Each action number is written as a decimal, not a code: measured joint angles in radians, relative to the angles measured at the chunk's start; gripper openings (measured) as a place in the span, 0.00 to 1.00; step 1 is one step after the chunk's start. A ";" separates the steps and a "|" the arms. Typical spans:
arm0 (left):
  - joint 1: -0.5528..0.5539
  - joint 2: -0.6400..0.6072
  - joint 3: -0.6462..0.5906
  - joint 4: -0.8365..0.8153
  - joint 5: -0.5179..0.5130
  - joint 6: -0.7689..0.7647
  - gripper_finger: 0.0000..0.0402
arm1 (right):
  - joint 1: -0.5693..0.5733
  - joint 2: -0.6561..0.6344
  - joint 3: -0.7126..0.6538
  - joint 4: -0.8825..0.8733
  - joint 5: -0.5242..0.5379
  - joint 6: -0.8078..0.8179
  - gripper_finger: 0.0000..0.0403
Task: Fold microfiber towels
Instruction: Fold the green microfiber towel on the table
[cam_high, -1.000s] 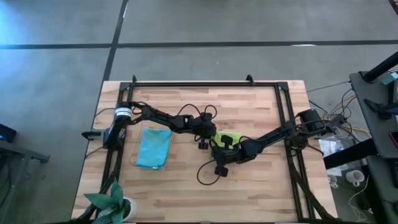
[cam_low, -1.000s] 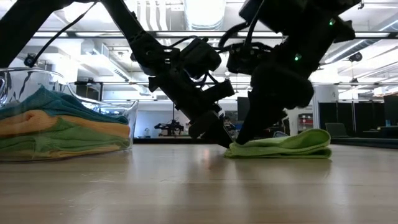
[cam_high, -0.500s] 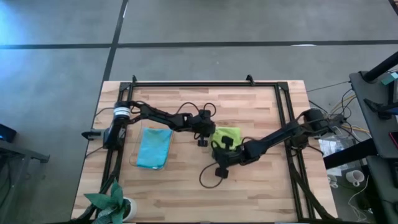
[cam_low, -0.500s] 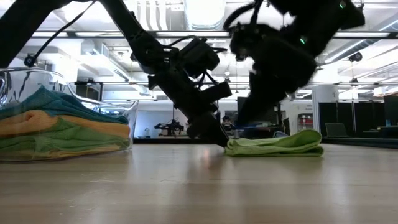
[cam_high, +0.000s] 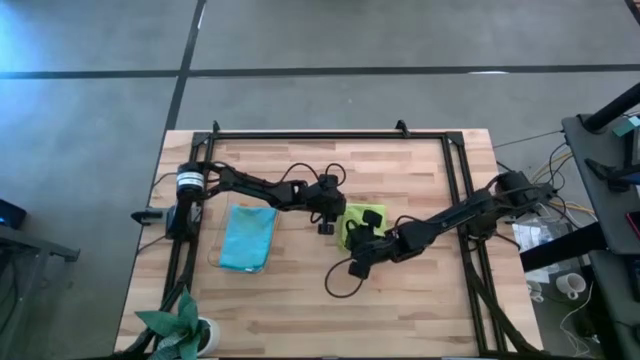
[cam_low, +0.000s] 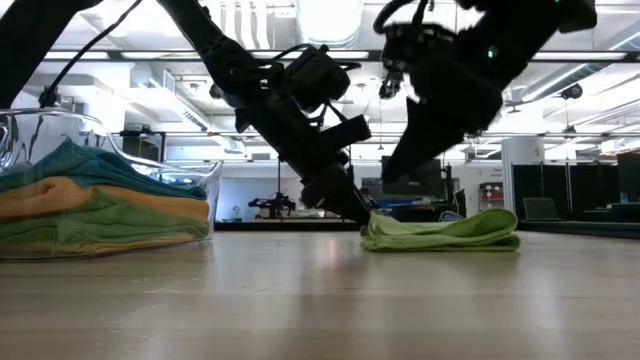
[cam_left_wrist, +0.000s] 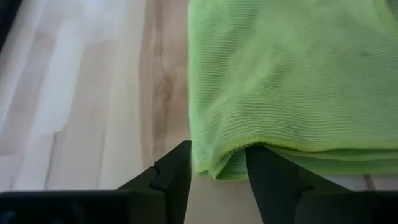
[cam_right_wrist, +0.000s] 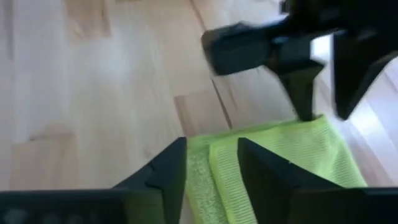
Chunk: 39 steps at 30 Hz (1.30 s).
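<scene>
Lying flat near the middle of the table (cam_high: 300, 300), a little toward its right edge: lime green towel (cam_high: 364, 220), already doubled into layers. Resting in a clear bin (cam_high: 214, 238) by the left edge: other folded towels (cam_high: 247, 238), the light blue one on top.

At the towel side that faces the left edge: left gripper (cam_left_wrist: 217, 163), low on the wood, fingers (cam_left_wrist: 173, 168) apart with the folded hem loose between them, not pinched. At the towel side that faces the front edge: right gripper (cam_right_wrist: 211, 155), fingers (cam_right_wrist: 169, 163) also apart, already lifted clear above the cloth, nothing clamped.

Judged as the letting-go after a fold, so:
- Draw the left gripper straight back from the cloth, low and slow, without lifting first. Soft pile catches easily on a fingertip and could pull the top layer open.
- Keep the fingers wide until fully clear of the hem.
- Check then that the layers lie edge on edge; in the low view the near fold looks slightly puffed.
- Press down lightly on top if it springs up.
- Only afterwards take hold of all layers together, at the thick folded side, for carrying toward the bin.
</scene>
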 joint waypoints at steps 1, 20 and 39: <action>0.000 0.000 -0.001 0.007 -0.009 -0.005 0.34 | 0.000 0.013 0.000 0.003 0.004 0.005 0.37; 0.018 -0.007 -0.036 0.033 -0.014 -0.095 0.59 | -0.011 0.024 0.026 -0.006 0.011 -0.008 0.48; 0.009 -0.052 -0.238 0.378 -0.012 -0.151 0.61 | -0.046 0.004 -0.021 0.031 -0.101 -0.086 0.44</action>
